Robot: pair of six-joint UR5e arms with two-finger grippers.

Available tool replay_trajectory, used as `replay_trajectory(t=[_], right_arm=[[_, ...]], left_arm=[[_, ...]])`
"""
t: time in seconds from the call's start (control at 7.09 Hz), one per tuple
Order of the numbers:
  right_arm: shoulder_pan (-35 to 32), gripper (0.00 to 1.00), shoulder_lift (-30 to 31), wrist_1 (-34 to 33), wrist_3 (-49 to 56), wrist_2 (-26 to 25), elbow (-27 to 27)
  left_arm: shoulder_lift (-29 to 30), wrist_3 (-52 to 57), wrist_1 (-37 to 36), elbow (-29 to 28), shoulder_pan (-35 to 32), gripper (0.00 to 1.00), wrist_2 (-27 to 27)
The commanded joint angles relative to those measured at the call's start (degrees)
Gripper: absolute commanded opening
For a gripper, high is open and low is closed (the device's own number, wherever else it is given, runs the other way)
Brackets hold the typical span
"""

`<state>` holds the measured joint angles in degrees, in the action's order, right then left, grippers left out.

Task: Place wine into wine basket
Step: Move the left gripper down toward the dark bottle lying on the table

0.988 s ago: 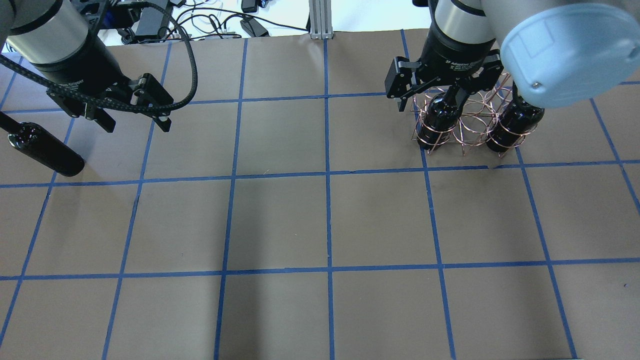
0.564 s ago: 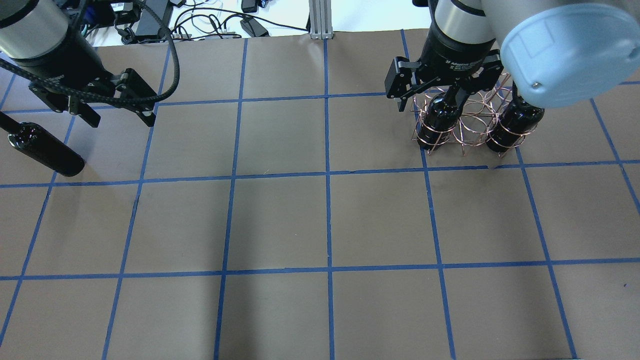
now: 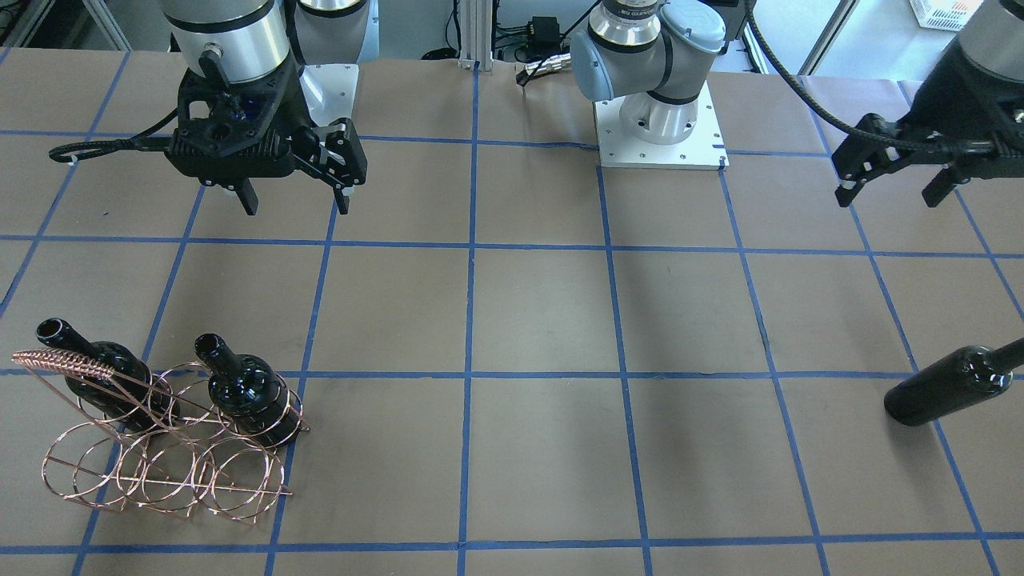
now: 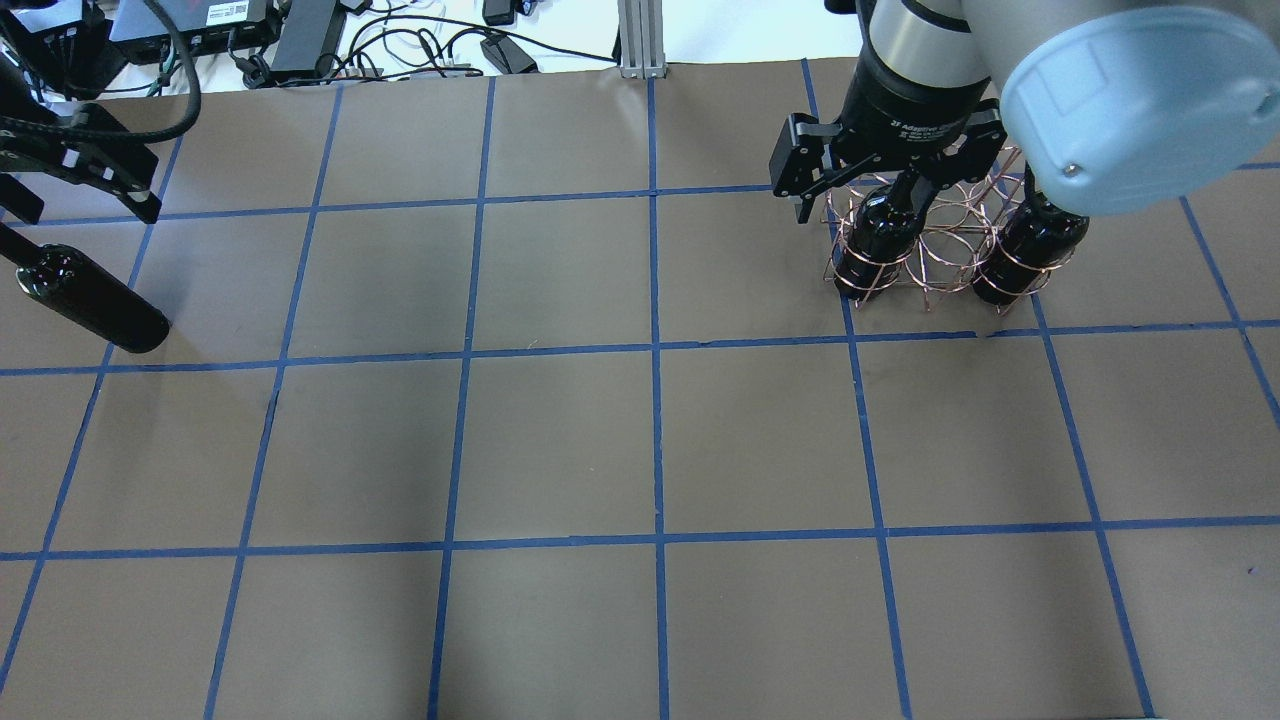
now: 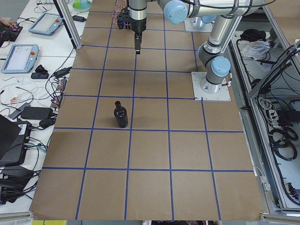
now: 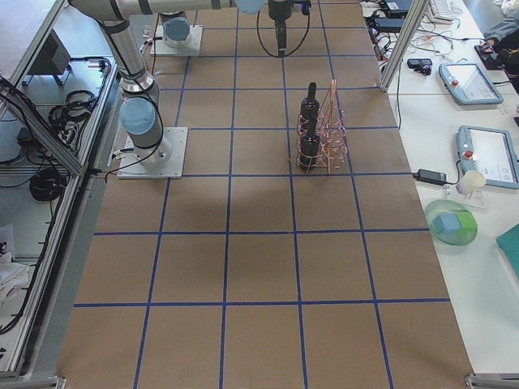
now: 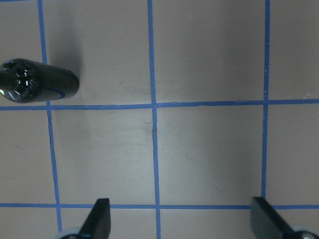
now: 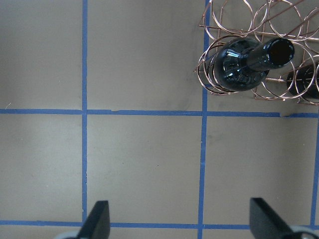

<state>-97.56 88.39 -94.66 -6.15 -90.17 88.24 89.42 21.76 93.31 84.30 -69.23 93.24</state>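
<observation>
One black wine bottle (image 4: 92, 302) stands alone on the table at the far left; it also shows in the front view (image 3: 948, 390), the left side view (image 5: 121, 115) and the left wrist view (image 7: 41, 85). The copper wire wine basket (image 4: 938, 252) (image 3: 164, 468) (image 8: 234, 22) (image 6: 332, 130) holds two more bottles (image 3: 112, 386) (image 3: 250, 394). My left gripper (image 4: 85, 205) (image 3: 888, 194) (image 7: 182, 219) is open and empty, high above the table beside the loose bottle. My right gripper (image 3: 296, 204) (image 8: 179, 219) is open and empty, raised above the table beside the basket.
The table is brown paper with a blue tape grid (image 4: 655, 350). Cables and power bricks (image 4: 300, 40) lie past the far edge, and an aluminium post (image 4: 640, 35) stands there. The arm bases (image 3: 660, 120) are bolted on the robot's side.
My left gripper has moved to the left and back, still open and empty. The loose bottle, the basket and the right arm have not moved.
</observation>
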Motion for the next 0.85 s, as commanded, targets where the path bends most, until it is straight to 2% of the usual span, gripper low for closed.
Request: replay_trajectory(t=[0.0,0.14,0.28,0.42,0.71], right_arm=[[0.0,1.0,0.0,0.0,0.0,0.0,0.0],[0.0,1.0,0.0,0.0,0.0,0.0,0.0],[0.0,1.0,-0.1,0.0,0.1,0.0,0.0],[0.0,1.0,0.0,0.0,0.0,0.0,0.0],[0.0,1.0,-0.1,0.0,0.0,0.0,0.0]], left_arm=[[3.3,4.5,-1.0,-3.0,4.7,1.0,0.1],[5.7,5.1,-4.4,-5.7,6.1,1.0,0.8],[7.4,5.2,-4.5,-7.0,8.2,1.0,0.6],[9.3,5.3,-4.7,-7.6,11.0,1.0,0.0],[12.8,5.5,-10.0,-7.9,11.8,1.0,-0.2]])
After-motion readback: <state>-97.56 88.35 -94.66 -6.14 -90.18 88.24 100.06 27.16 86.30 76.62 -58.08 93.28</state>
